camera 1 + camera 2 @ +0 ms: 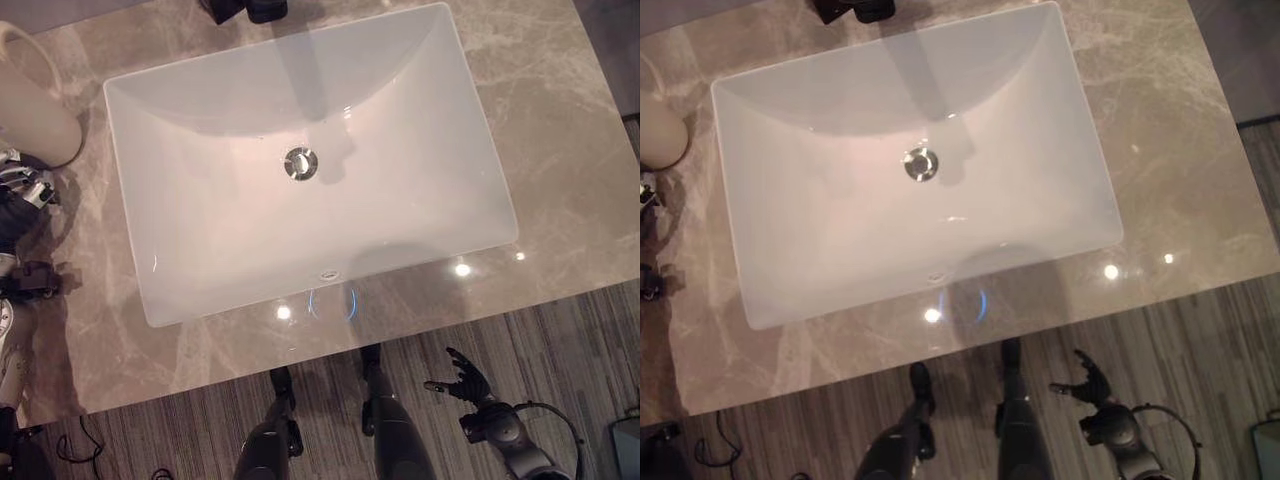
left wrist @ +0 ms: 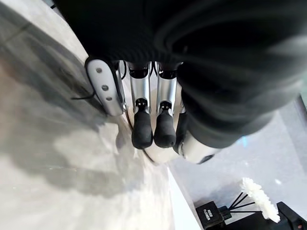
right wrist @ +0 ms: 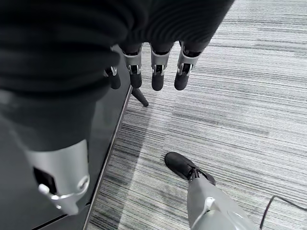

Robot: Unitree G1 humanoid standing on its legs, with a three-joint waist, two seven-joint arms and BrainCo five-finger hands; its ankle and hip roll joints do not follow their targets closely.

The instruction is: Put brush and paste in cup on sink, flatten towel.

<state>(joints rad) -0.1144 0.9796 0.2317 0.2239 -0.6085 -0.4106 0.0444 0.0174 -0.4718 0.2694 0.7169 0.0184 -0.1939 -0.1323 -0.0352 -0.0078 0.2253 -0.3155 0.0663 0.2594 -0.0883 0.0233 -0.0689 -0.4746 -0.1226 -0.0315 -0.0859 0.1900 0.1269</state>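
The right hand (image 1: 462,380) hangs low over the floor, near the worktop (image 1: 560,180), fingers loosely spread and empty. The left hand (image 2: 148,129) rests on the worktop's left side, fingers curled, beside a pale cup (image 1: 35,110). No step seems begun; next comes finding the brush.

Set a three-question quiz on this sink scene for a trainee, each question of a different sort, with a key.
1. True or false: a toothbrush lies inside the sink.
2. Where is the right hand?
A. Over the basin
B. In front of the counter, above the striped floor
C. Gripping the tap
3. Fill in the gap: the drain sits near the ___ of the basin.

Key: 1 false; 2 B; 3 middle.
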